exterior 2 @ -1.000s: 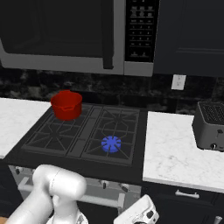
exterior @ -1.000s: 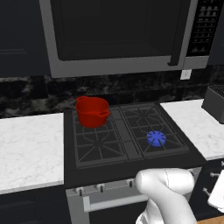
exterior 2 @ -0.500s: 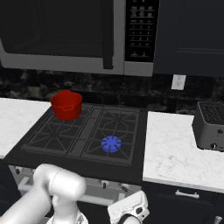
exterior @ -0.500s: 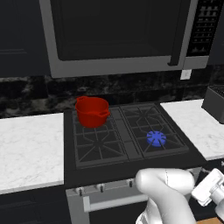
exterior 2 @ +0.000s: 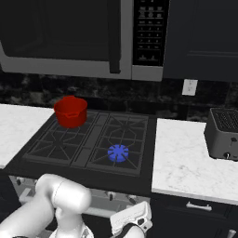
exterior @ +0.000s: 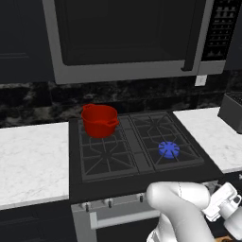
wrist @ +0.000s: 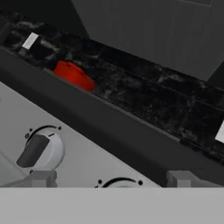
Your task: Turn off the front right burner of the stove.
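In the hand view my fingertips (wrist: 43, 178) show near the bottom, standing wide apart. A second knob (wrist: 120, 182) between them shows only its top arc, and its pointer is hidden. The red pot (wrist: 74, 75) is half hidden behind the stove (wrist: 109, 127) edge. In the left base view my own arm covers the right knobs, and my gripper (exterior: 226, 204) is cut by the right edge. The toaster (exterior: 232, 111) is cut there too.
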{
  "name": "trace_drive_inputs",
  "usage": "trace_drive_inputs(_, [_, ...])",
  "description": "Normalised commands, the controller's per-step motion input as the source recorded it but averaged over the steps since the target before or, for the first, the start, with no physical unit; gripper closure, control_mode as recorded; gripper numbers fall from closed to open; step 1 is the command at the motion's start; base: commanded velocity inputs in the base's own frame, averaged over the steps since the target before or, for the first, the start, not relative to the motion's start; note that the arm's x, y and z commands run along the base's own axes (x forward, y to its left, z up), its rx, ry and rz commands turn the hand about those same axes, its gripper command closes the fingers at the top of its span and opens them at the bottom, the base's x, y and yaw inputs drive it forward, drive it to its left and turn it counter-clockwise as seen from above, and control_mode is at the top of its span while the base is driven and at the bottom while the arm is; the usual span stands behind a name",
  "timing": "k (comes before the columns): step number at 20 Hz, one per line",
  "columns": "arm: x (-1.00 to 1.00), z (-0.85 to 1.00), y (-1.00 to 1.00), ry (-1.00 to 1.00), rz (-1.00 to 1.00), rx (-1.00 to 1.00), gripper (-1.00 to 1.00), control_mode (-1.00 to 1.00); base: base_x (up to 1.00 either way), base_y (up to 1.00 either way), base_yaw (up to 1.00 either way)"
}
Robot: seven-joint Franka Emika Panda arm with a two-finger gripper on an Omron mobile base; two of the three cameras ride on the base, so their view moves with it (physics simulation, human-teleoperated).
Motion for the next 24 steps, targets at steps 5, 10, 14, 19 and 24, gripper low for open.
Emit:
trace_drive_inputs(5, [0.01, -0.31, -0.27, -0.07, 0.01, -0.02, -1.0, -1.0, 0.0, 0.0, 0.0])
trace_drive_inputs(10, [0.18, -0.23, -0.29, -0.1, 0.0, 0.0, -1.0, -1.0, 0.0, 0.0, 0.0])
trace_drive_inputs(14, [0.28, -0.16, -0.05, -0.02, 0.0, -0.03, -1.0, -1.0, 0.0, 0.0, 0.0])
trace_drive_inputs(19, [0.13, -0.34, 0.0, 0.0, 0.0, -0.03, -1.0, -1.0, 0.0, 0.0, 0.0])
trace_drive_inputs(24, [0.02, -0.05, 0.04, 0.0, 0.0, 0.0, -1.0, -1.0, 0.0, 0.0, 0.0])
